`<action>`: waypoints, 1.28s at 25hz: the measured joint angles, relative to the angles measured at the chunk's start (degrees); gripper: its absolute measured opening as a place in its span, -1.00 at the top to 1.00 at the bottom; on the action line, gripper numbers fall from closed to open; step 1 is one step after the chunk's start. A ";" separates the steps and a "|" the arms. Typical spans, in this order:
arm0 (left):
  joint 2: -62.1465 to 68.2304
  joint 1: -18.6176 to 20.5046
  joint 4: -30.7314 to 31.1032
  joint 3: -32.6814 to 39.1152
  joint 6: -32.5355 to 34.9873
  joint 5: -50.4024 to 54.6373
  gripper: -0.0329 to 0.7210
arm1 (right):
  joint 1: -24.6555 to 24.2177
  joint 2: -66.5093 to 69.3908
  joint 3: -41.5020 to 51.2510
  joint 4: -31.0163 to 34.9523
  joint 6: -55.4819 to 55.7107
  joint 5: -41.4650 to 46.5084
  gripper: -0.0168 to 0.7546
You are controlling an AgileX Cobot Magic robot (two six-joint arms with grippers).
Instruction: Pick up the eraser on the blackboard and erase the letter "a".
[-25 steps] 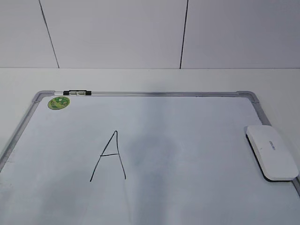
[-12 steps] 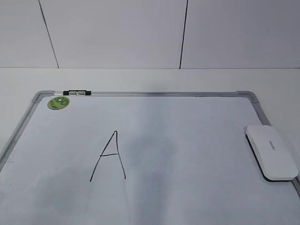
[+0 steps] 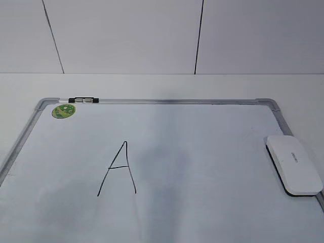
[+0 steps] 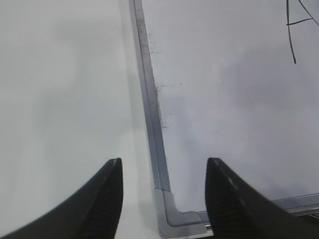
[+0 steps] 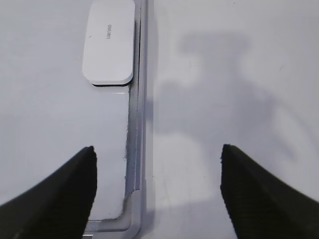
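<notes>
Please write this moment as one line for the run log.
eraser: on blackboard right edge, untouched | lowercase "a": not visible | capital A: intact | both jaws: open, empty

The flat white table (image 3: 167, 86) carries one item directly: the large white dry-erase blackboard with a grey metal frame and rounded grey corner pieces (image 3: 167, 102), lying flat. Bare white tabletop shows beyond the blackboard's far edge, up to the white panelled wall, and also outside its left frame rail (image 4: 149, 99) and its right frame rail (image 5: 137, 99). The table surface beside both rails appears plain and unmarked apart from soft shadows.
</notes>
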 joint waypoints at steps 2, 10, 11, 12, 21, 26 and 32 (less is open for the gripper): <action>0.00 0.00 0.00 0.00 0.00 0.00 -0.13 | 0.00 0.00 0.00 0.00 0.00 0.00 -0.58; -1.53 0.00 0.00 0.00 0.00 0.00 -0.13 | -0.12 -0.53 0.00 0.00 0.00 0.00 -0.58; -2.55 0.00 0.00 0.00 0.00 0.00 -0.13 | -0.71 -0.90 0.00 0.00 0.00 0.00 -0.58; -3.88 0.00 0.00 0.00 0.00 0.00 -0.13 | -1.50 -1.40 0.00 0.00 0.00 0.00 -0.58; -19.15 2.91 0.00 0.00 0.00 0.10 -0.04 | -11.27 -8.59 0.00 0.00 0.00 0.00 -0.58; -19.27 4.08 0.10 0.00 0.00 0.27 -0.04 | -11.62 -13.02 0.00 0.00 0.00 0.12 -0.58; -19.27 4.22 0.10 0.08 0.00 0.27 -0.04 | -11.62 -13.28 0.00 -0.39 0.00 0.21 -0.58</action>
